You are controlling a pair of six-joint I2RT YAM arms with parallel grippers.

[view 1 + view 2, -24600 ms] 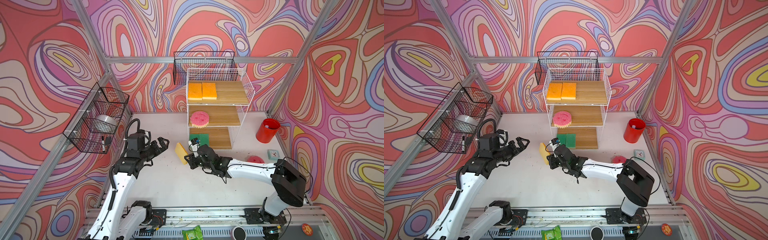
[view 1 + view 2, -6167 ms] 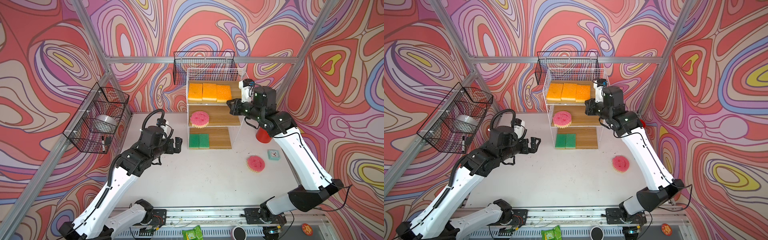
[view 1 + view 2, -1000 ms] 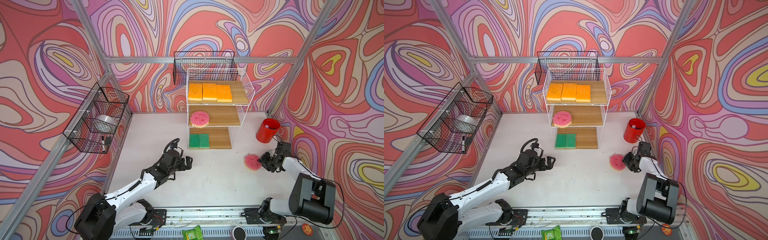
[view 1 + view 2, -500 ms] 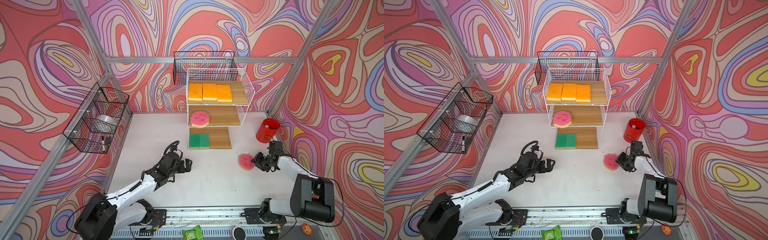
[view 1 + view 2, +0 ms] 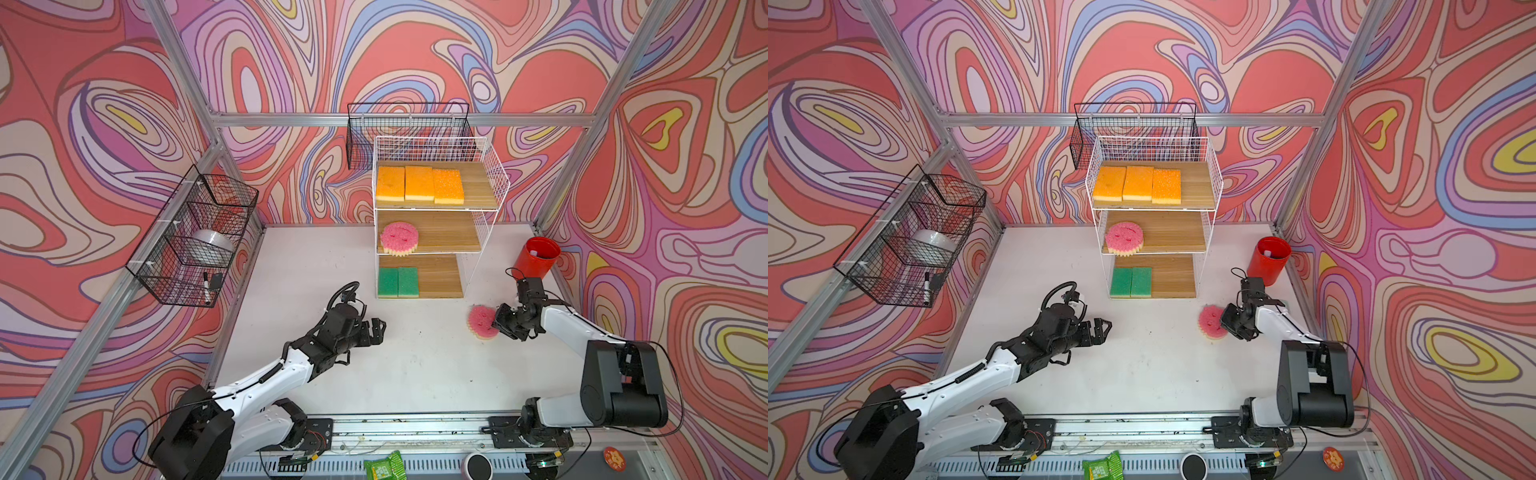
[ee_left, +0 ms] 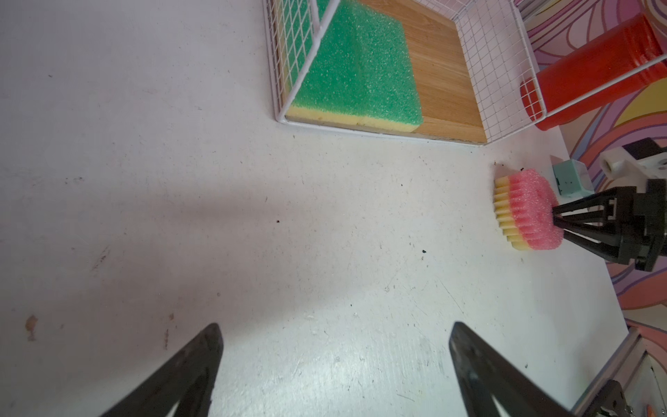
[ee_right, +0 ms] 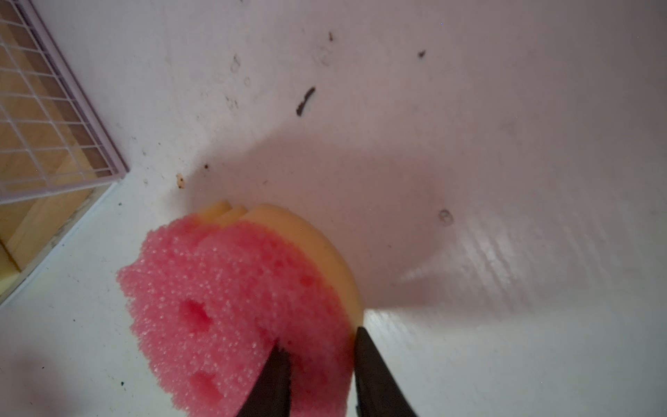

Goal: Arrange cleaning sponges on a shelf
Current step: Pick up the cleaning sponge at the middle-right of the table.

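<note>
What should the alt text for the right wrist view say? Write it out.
The right gripper pinches the rim of a round pink sponge with a yellow base between two black jaws, against a scuffed white table. A corner of the white wire shelf and its wooden board shows at one edge.

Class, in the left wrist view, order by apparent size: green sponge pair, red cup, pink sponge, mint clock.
1. green sponge pair, nearest the camera
2. red cup, cropped by the frame
3. pink sponge
4. mint clock
</note>
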